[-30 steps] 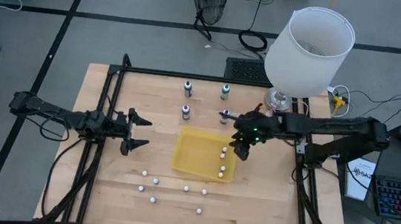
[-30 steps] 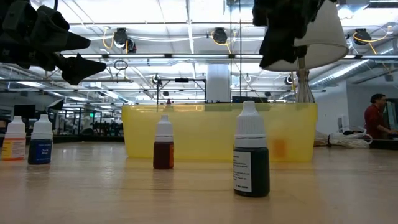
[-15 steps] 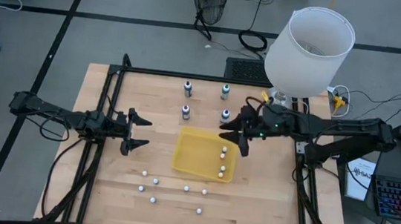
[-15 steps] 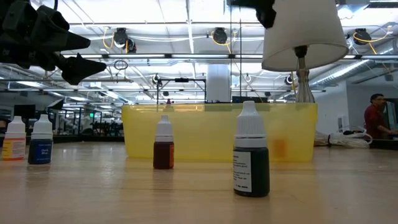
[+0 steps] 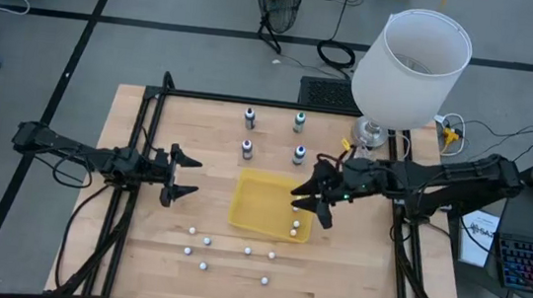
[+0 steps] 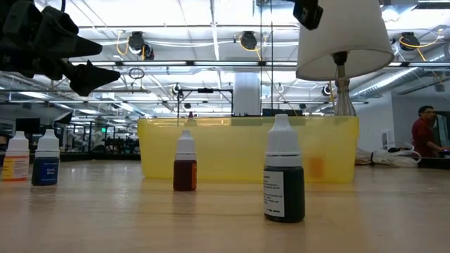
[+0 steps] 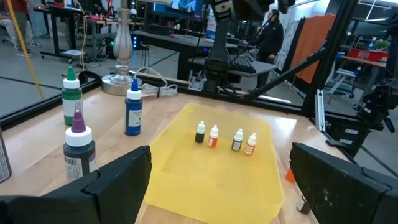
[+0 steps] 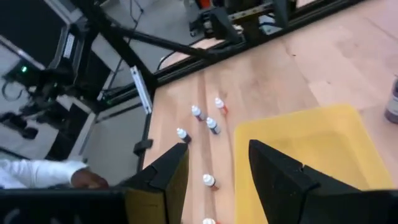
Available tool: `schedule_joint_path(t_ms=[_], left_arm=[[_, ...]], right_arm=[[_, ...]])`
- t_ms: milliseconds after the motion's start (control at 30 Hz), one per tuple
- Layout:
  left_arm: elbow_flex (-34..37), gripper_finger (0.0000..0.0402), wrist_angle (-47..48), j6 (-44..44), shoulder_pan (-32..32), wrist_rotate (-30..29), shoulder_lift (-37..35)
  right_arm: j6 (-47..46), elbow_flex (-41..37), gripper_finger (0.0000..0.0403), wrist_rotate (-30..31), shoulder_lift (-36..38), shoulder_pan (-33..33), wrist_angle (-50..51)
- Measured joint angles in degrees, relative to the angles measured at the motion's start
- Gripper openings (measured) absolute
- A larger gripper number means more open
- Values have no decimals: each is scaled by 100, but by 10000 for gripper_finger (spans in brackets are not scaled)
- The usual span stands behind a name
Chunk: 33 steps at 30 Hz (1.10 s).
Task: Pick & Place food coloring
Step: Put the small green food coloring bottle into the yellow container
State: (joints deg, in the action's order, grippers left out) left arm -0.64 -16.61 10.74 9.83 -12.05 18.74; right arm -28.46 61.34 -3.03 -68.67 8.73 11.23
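From above, we see the right claw [image 5: 309,199] partly open and holding nothing, over the right edge of the yellow tray [image 5: 251,202]. The four food coloring bottles [image 5: 300,154] stand past it, toward the far side of the tabletop. The right claw is nearer to them. The left claw [image 5: 180,175] waits open at the left.

From table height, each bottle [image 6: 284,176] stands straight up.

The left wrist shows four tiny bottles [image 7: 213,136] inside the tray.

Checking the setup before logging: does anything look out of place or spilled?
Nothing is spilled or damaged. Several tiny bottles sit scattered loose on the table beside the yellow tray, with four more inside it. The four dropper bottles behind the tray stand upright.
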Motion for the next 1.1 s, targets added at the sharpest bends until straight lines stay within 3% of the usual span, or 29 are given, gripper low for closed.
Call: schedule_joint_path(t_ms=[267,400,467,567,667,800,967,1100], left_arm=[[1,379,5,1,1,-1,-2],[2,379,3,2,0,0,-2],[0,379,5,0,0,0,0],[1,379,5,1,2,0,-1],[0,379,5,2,0,0,-2],[0,379,-7,2,0,-2,-1],[0,379,5,0,0,-2,-2],[1,379,-9,2,0,-1,-2]], right_arm=[[529,0,155,70,-317,37,-433],[1303,5,164,-841,-667,227,-1107],[1662,130,169,-880,-897,534,-1188],[2288,534,178,-433,-1295,1137,-793],[2887,1123,188,493,-1855,1768,-49],[3039,2051,200,1379,-2721,2318,1017],[2637,3070,205,1501,-3734,2556,1999],[2458,3383,201,1497,-4246,2590,2517]])
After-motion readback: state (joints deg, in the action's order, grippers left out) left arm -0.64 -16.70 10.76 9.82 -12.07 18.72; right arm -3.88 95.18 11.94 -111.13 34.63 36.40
